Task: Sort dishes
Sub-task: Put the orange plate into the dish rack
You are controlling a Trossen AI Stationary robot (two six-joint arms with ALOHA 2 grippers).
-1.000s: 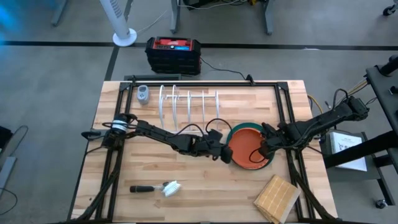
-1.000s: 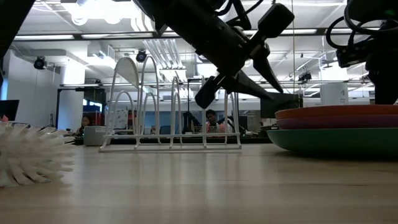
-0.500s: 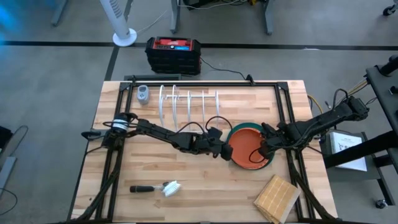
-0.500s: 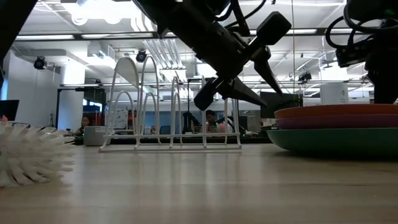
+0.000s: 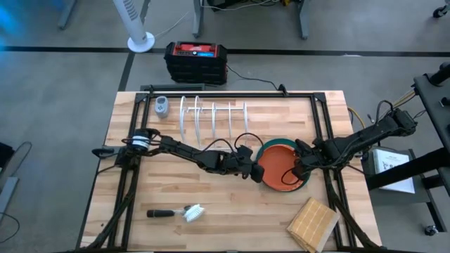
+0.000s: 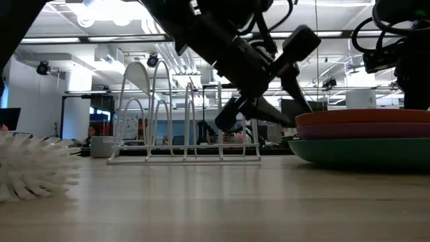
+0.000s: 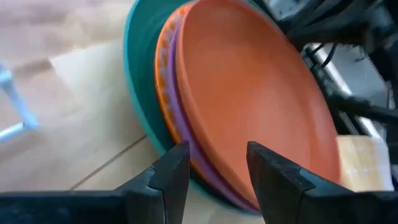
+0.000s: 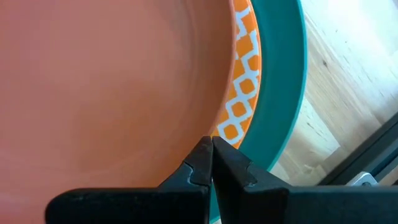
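1. At this moment your left gripper (image 5: 253, 171) sat at the near rim of the stack of plates (image 5: 283, 167), its fingers (image 7: 176, 169) parted a moderate way with the stack's edge showing between them in the left wrist view. Nothing was held.
2. A second earlier those same fingers stood narrower and a little higher off the wood; in the low view they had since dropped toward the table (image 6: 201, 202) and spread, lining up with the rims.
3. The stack lay on the right half of the table: the orange plate (image 7: 249, 93) on top, a purple plate under it, an orange-and-white patterned rim lower, and the teal plate (image 8: 280, 81) at the bottom. You could not pick out the speckled one as such.
4. Your right gripper (image 8: 210, 163) rested pinched shut on the top plate's far side, unmoved, apparently steadying the pile.
5. The white rack (image 5: 213, 116) stood well apart behind the stack, with no plate in it.
6. Read together, the change suggested the left arm was setting up to take the top plate by its rim; sorting had not yet begun.
7. The brush (image 5: 184, 211) and folded cloth (image 5: 313, 223) lay untouched near the front edge.
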